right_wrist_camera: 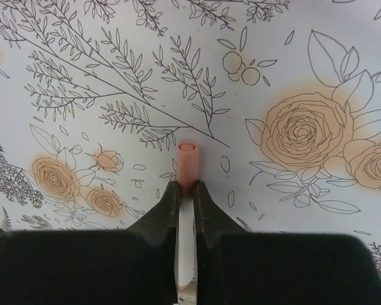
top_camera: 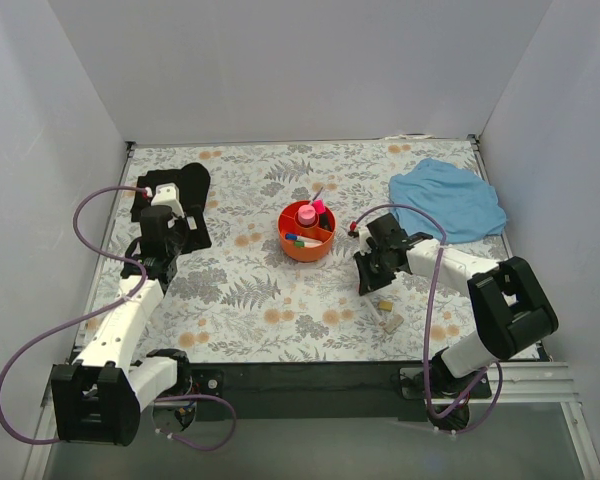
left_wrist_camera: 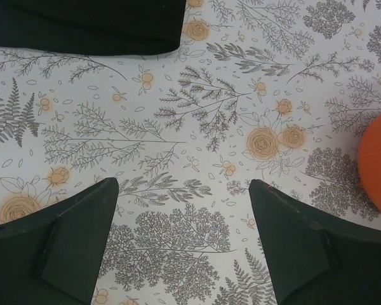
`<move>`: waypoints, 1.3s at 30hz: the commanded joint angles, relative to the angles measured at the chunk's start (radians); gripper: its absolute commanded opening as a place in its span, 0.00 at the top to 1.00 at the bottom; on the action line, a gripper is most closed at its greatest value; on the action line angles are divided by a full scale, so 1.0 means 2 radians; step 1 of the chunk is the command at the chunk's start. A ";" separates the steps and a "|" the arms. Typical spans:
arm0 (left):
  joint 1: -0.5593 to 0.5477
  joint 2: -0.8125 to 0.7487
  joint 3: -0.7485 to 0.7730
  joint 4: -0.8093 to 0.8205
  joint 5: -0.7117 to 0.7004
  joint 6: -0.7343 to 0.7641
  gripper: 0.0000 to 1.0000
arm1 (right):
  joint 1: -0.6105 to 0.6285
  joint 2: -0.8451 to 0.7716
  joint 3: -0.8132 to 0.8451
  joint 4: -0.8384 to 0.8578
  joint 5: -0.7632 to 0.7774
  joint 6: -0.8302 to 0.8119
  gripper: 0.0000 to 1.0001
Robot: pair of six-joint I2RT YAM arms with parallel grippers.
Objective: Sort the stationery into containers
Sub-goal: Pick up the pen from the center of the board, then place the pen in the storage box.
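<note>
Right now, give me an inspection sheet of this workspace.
Surface: floral table, flat.
Job's things: tray holds pink bottle and pens; two erasers loose by the right arm; orange-capped pen gripped.
Clutter: blue cloth far right; black cloth far left.
Grippers: left gripper open, empty; right gripper shut on the orange-capped pen.
Cables: purple cables loop off both arms.
Surroundings: white walls.

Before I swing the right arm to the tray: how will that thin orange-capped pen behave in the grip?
Thin and straight, so probably light and stiff. The right gripper pinches the orange-capped pen behind its cap, so the body may pivot. Its round barrel could slip.
</note>
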 commanded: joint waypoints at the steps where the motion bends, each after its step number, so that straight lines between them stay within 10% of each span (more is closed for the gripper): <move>1: 0.002 -0.016 -0.008 0.007 0.005 -0.006 0.15 | 0.002 0.022 0.000 0.003 0.070 0.006 0.92; 16: 0.003 -0.002 0.041 0.009 0.001 0.003 0.15 | 0.034 -0.078 0.202 -0.085 -0.022 -0.102 0.99; 24: 0.003 0.020 0.060 0.003 0.002 0.008 0.15 | 0.104 -0.147 0.145 0.111 -0.086 -0.257 0.99; 39: 0.003 0.091 0.094 -0.028 -0.011 0.050 0.15 | 0.118 -0.093 0.062 0.412 -0.116 -0.283 0.99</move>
